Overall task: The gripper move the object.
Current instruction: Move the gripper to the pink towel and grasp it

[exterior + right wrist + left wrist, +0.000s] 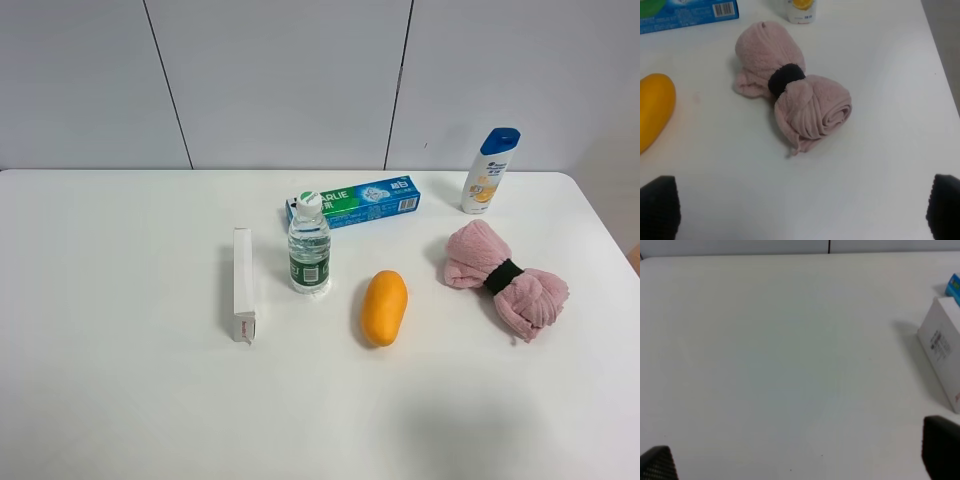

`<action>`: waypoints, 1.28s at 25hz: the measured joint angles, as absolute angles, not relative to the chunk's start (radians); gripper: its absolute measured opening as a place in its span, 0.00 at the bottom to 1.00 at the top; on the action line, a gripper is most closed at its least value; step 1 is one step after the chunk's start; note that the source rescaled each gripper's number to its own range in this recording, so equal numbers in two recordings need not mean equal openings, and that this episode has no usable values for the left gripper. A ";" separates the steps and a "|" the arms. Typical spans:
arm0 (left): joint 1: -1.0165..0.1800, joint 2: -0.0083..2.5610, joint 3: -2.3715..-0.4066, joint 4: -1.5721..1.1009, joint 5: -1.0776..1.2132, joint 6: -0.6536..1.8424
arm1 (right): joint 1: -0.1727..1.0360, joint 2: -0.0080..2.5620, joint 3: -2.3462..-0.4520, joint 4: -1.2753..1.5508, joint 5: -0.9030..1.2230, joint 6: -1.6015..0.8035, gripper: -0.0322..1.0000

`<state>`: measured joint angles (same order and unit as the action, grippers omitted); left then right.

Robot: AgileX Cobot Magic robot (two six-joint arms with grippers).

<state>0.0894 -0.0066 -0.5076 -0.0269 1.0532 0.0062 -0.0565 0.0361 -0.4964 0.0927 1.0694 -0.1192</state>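
**Exterior high view: pink bundle lying free, neither claw on it**

- The object (505, 278), a pink fuzzy towel bundle, lies on the white table (120, 400) to the right of the orange fruit (384, 307). It is near the fruit but clear of it, and slightly farther back.
- No arm shows in this view. Both are seen only through their wrist cameras.
- The right gripper (801, 207) has its jaws spread wide and empty. The bundle sits ahead of them and roughly centred in the gap, with the fruit off to one side. My reading is that this arm is lined up for the pick because the bundle lies on its side of the fruit.
- The left gripper (797, 460) is likewise spread and empty over bare table. It is on the far side of the fruit from the bundle, beyond the white box (942, 347), and looks parked out of the way.
- The bundle is soft, plush cloth, cinched at the waist by a black band (785, 79) into a bow shape.
  - One lobe is a rolled end showing a spiral.
  - The other lobe is rounder, with a loose flap flat on the table.
- The bundle rests on its side with nothing touching it.
- The narrow banded waist looks the firmest place to pinch, since the lobes would likely squash.
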 joint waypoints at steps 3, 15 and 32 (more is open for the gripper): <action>0.089 -0.007 -0.508 -0.027 1.053 0.006 | -0.057 0.036 -0.496 0.093 1.069 -0.119 1.00; 0.089 -0.007 -0.508 -0.027 1.053 0.006 | -0.057 0.217 -0.829 -0.030 1.133 -0.134 1.00; 0.089 -0.007 -0.508 -0.027 1.053 0.006 | -0.057 1.102 -1.172 -0.047 1.170 -0.196 1.00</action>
<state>0.0894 -0.0066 -0.5076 -0.0269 1.0532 0.0062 -0.0565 1.1019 -1.1722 -0.0470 1.1701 -0.1957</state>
